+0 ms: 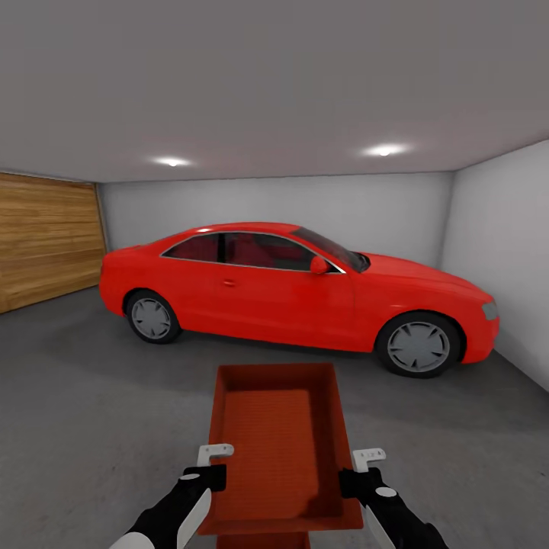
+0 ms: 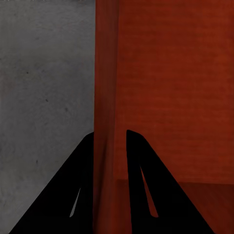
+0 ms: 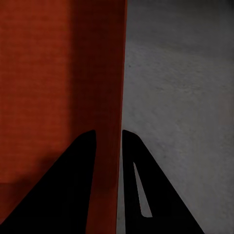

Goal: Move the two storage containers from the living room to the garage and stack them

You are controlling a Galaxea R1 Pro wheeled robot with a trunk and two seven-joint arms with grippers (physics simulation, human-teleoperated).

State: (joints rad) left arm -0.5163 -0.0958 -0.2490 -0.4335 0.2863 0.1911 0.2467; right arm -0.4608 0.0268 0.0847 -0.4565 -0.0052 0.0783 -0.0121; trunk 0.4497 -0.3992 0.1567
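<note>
Both your jaws pinch a side wall of the bin (image 1: 278,450), left gripper (image 2: 110,141) and right gripper (image 3: 108,139) alike. It hangs over the garage floor (image 1: 84,396), before the car (image 1: 297,290); probably clear of the concrete. Lower it level next.

Garage interior, head view looking forward.

Matt dark grey concrete floor (image 1: 84,396), white back wall (image 1: 252,200) and white right-side wall (image 1: 503,229), plain grey ceiling (image 1: 274,69) with two recessed spotlights (image 1: 172,162) lit. Wooden plank door (image 1: 46,240) on the left wall, horizontal boards. Red two-door car (image 1: 297,290) parked side-on near the back wall, nose pointing right, grey alloy wheels, shadow underneath.
</note>
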